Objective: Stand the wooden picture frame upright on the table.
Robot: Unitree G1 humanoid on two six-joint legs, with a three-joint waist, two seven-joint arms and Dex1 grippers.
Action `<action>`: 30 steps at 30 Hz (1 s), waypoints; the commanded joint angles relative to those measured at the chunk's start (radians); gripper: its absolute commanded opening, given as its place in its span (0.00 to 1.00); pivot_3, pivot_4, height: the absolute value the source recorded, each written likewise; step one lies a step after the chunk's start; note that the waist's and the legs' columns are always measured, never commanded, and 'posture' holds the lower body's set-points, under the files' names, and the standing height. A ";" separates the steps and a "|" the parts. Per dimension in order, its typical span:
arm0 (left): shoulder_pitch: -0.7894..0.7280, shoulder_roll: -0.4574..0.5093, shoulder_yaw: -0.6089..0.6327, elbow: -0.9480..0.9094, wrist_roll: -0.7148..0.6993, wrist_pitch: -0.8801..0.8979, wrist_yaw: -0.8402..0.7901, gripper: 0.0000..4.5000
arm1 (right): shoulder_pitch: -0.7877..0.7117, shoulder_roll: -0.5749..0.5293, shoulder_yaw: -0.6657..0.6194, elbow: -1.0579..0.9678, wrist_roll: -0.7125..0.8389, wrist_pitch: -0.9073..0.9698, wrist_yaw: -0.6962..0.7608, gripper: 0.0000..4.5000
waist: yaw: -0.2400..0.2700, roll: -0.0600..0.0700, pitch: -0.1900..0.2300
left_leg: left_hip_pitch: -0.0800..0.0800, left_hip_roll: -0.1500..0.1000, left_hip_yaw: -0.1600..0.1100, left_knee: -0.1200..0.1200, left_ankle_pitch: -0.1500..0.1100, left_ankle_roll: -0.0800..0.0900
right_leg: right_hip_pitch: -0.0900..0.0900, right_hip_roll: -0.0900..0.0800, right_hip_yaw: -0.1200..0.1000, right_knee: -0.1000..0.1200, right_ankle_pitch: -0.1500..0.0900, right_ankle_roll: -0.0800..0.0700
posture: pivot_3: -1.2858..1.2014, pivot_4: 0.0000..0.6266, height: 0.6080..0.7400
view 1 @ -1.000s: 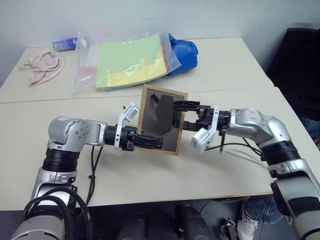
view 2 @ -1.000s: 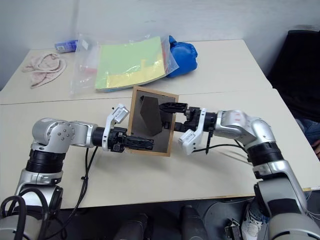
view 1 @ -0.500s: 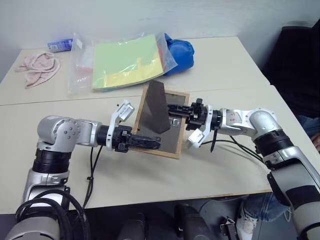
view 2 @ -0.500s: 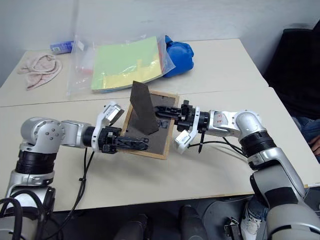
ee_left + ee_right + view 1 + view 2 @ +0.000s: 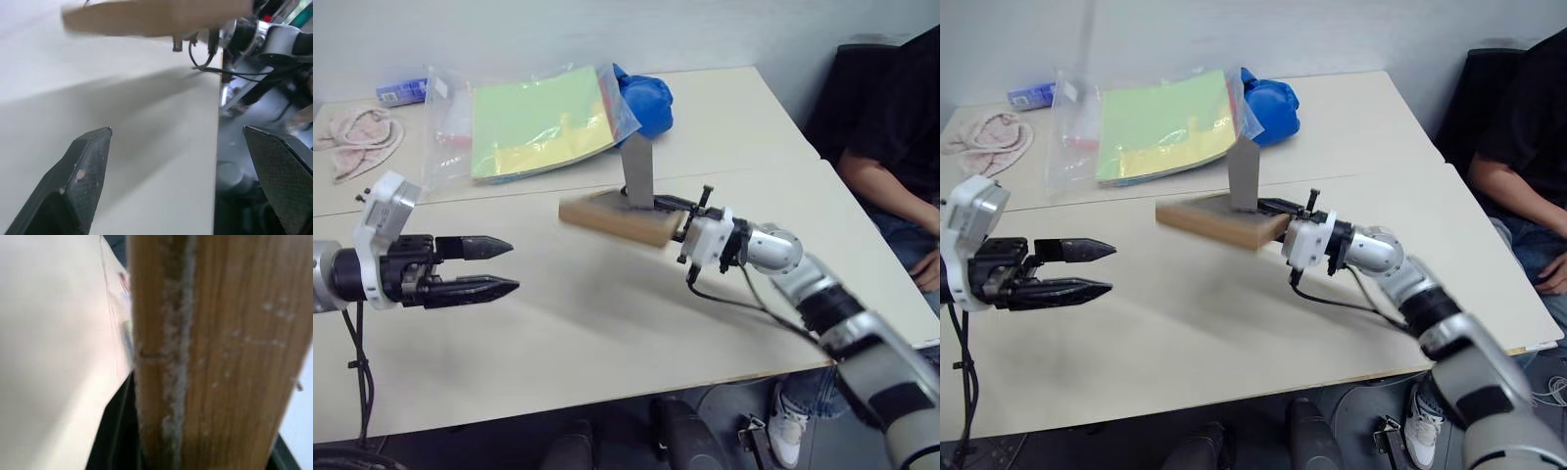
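Note:
The wooden picture frame [image 5: 615,219] hangs roughly level above the table [image 5: 607,323], back panel up, with its grey stand [image 5: 637,172] sticking up. My right gripper [image 5: 674,217] is shut on the frame's right edge, a black finger lying over the top. The right wrist view looks close along the frame's light-wood edge [image 5: 220,352]. My left gripper [image 5: 515,265] is open and empty well to the left of the frame, pointing toward it. In the left wrist view its fingers [image 5: 83,171] stand wide apart, the frame [image 5: 156,17] far ahead.
A clear bag of green and yellow paper [image 5: 533,117] lies at the back, a blue object [image 5: 641,93] beside it. A pink cloth [image 5: 357,137] and a small blue packet [image 5: 401,93] lie at the back left. A person [image 5: 891,127] sits at the right.
My left gripper has opened, let go of the frame and drawn back to the left. The right gripper has shut on the frame and tipped it from leaning to nearly level. The camera shifted.

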 commanded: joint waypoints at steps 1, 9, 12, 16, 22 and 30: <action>0.049 -0.057 0.009 -0.116 0.034 -0.113 0.086 1.00 | 0.044 0.005 -0.079 -0.232 0.360 0.473 0.223 0.23 | 0.021 0.000 0.000 | 0.000 0.000 -0.001 0.002 -0.001 0.000 | 0.000 0.000 -0.001 0.000 0.000 0.000 | 0.52 0.24 1.00; 0.092 -0.100 -0.021 -0.157 0.038 -0.194 0.169 1.00 | 0.113 0.200 -0.181 -0.128 0.310 0.732 0.256 0.23 | 0.071 0.000 0.000 | 0.000 -0.001 -0.002 0.002 -0.002 -0.002 | -0.001 0.001 -0.001 -0.002 0.001 -0.001 | 0.52 0.24 1.00; 0.102 -0.090 -0.013 -0.151 0.026 -0.196 0.179 1.00 | 0.137 0.236 -0.194 -0.088 0.264 0.759 0.295 0.23 | 0.072 0.000 0.000 | 0.000 -0.003 -0.002 0.002 -0.002 -0.001 | -0.001 -0.001 -0.001 -0.003 0.001 0.000 | 0.52 0.24 1.00; 0.098 -0.082 -0.017 -0.124 0.041 -0.211 0.194 1.00 | 0.171 0.260 -0.209 -0.055 0.189 0.765 0.335 0.23 | 0.067 0.000 0.000 | 0.000 -0.003 -0.002 0.002 -0.002 -0.001 | -0.001 -0.001 -0.001 -0.002 0.001 0.000 | 0.52 0.24 1.00; 0.111 -0.067 -0.031 -0.085 0.066 -0.245 0.190 1.00 | 0.190 0.221 -0.275 -0.127 0.176 0.889 0.382 0.63 | 0.067 0.001 0.000 | 0.000 -0.003 -0.002 0.002 -0.001 -0.002 | -0.002 0.000 -0.001 -0.002 0.001 0.000 | 0.52 0.24 1.00; 0.122 -0.021 -0.021 -0.068 0.062 -0.262 0.159 1.00 | 0.256 -0.184 -0.489 -0.456 0.317 1.178 0.573 0.99 | 0.085 0.001 0.000 | -0.001 -0.003 -0.002 0.001 -0.002 -0.001 | -0.002 -0.001 -0.001 -0.003 0.001 0.000 | 0.52 0.24 1.00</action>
